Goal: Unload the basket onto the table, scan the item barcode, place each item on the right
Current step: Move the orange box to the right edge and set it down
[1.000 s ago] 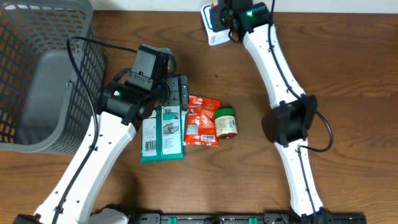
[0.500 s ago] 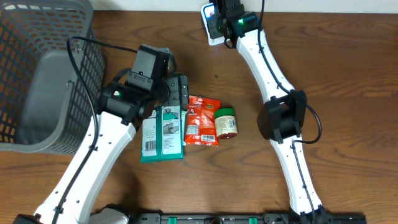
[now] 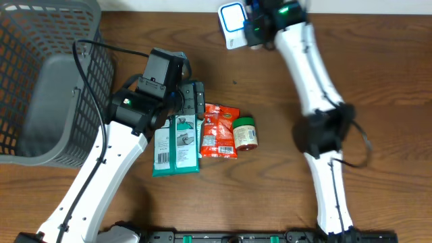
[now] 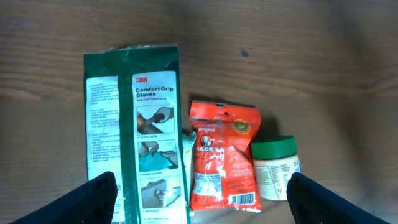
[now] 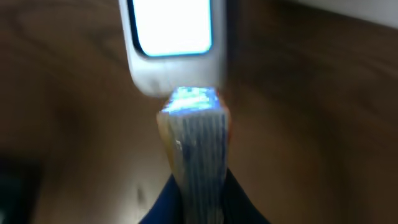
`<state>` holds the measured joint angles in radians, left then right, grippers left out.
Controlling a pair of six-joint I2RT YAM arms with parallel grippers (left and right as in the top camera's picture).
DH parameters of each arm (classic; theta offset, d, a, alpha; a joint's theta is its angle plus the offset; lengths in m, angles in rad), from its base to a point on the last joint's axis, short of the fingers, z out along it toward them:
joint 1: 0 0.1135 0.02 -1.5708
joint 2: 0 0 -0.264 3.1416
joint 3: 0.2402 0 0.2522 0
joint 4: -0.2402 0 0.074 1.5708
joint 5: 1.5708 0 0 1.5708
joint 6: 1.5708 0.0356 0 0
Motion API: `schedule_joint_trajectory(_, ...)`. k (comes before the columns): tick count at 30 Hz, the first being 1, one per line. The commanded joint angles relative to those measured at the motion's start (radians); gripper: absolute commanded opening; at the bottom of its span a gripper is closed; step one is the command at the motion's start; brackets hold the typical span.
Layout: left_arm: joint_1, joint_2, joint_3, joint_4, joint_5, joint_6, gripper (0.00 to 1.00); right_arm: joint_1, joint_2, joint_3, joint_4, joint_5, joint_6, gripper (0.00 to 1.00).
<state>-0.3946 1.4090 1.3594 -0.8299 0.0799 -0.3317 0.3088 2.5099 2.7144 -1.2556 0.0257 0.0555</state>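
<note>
Grey lattice basket (image 3: 47, 30) far left, on brown wood-grain table (image 3: 391, 101), small dark speck (image 3: 235, 83) centre-far.

"3M Comfort Grip Gloves" on pack (image 4: 134, 134)

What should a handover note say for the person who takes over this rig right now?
Right gripper: shut on a thin flat item, held edge-on at the scanner; blue light falls on the item's top edge. Whether the scan registered cannot be told.
Left gripper: open, holding nothing, above the gloves pack, red pouch and green-lidded jar, which lie side by side on the table.
Left to do: confirm this scan, then probably scan those three.
</note>
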Motion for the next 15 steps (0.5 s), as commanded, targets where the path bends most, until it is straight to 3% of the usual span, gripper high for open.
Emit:
schedule_joint_trajectory(1,0.0,0.003,0.017,-0.002,0.002,0.017,0.88,-0.063,-0.241,0.04,-0.182,-0.016,-0.013,0.01)
schedule_joint_trajectory(6,0.001,0.003,0.017,-0.002,0.002,0.018,0.87,-0.171,-0.334,0.04,-0.437,-0.015,-0.013,0.01)
schedule_joint_trajectory(15,0.0,0.003,0.017,-0.002,0.002,0.017,0.87,-0.399,-0.346,-0.146,-0.443,0.046,0.064,0.01)
